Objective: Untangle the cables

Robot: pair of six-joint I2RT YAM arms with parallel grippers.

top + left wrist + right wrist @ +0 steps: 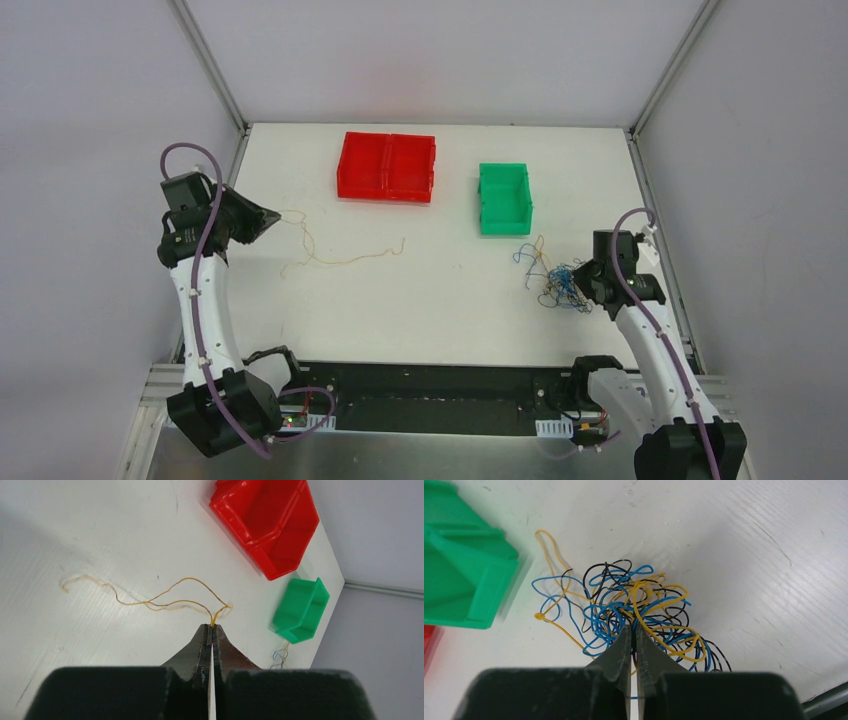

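**Left gripper (212,629) pinches an orange-yellow strand (150,601); right gripper (634,630) clamps in the tangle (644,611)**

From where I stand, the left gripper's jaws are pressed tight together, and the end of the orange-yellow strand is caught right at their tips. The wire leaves the tips in two thin runs that bend, cross each other and trail away in loose waves across the white table (450,310). Whether that is one wire folded back or two, I cannot tell. Most of it lies flat on the left half of the table, on the near side of the red bin (386,167), which has two compartments side by side.

Over on the right, the other gripper is clenched as well, its tips pushed into the right edge of the tangle. Blue, black and orange-yellow wires loop thickly around the fingertips. Something is pinched there, but I cannot make out which wire. A few loops of blue and yellow stray out of the heap towards the green bin (504,198), which sits just beyond the tangle and a little to its left.

The tangle rests on the right side of the table, well apart from the lone strand on the left.
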